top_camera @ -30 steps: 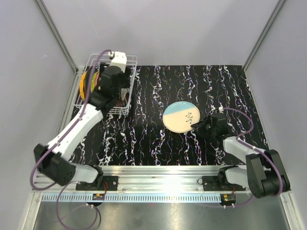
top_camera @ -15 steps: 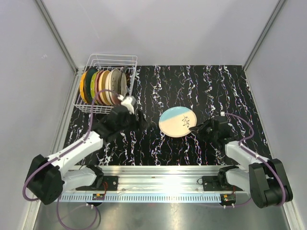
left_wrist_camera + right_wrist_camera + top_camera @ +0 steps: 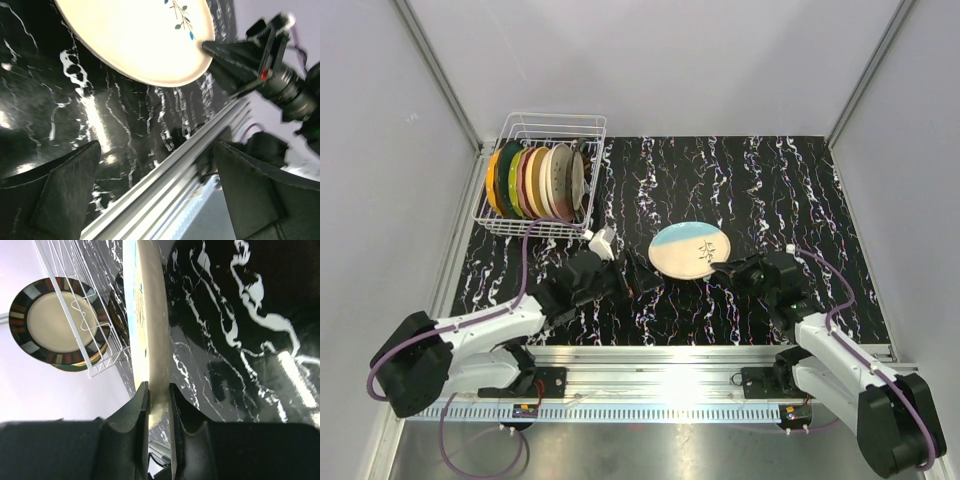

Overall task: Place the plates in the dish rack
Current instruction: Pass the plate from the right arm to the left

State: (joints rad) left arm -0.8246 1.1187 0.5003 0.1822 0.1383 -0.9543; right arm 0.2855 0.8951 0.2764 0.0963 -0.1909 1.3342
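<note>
The white wire dish rack (image 3: 556, 119) stands at the far left with several plates (image 3: 532, 181) on edge inside it. A cream plate with a blue band and a leaf sprig (image 3: 688, 249) is in the middle, held tilted off the black marbled table. My right gripper (image 3: 728, 268) is shut on its near right rim; in the right wrist view the fingers (image 3: 141, 400) pinch the plate (image 3: 150, 315) edge-on. My left gripper (image 3: 638, 281) hangs low just left of the plate, open and empty (image 3: 155, 150), with the plate (image 3: 135, 40) ahead of it.
A metal rail (image 3: 660, 357) runs along the table's near edge, close under both arms. Grey walls close in the back and sides. In the right wrist view the rack (image 3: 82, 315) shows a plate with a coloured rim (image 3: 52, 320) at its near end.
My left arm has drawn back from the rack to the near middle, and its jaws have opened wide. My right gripper has carried the plate a little leftward.
</note>
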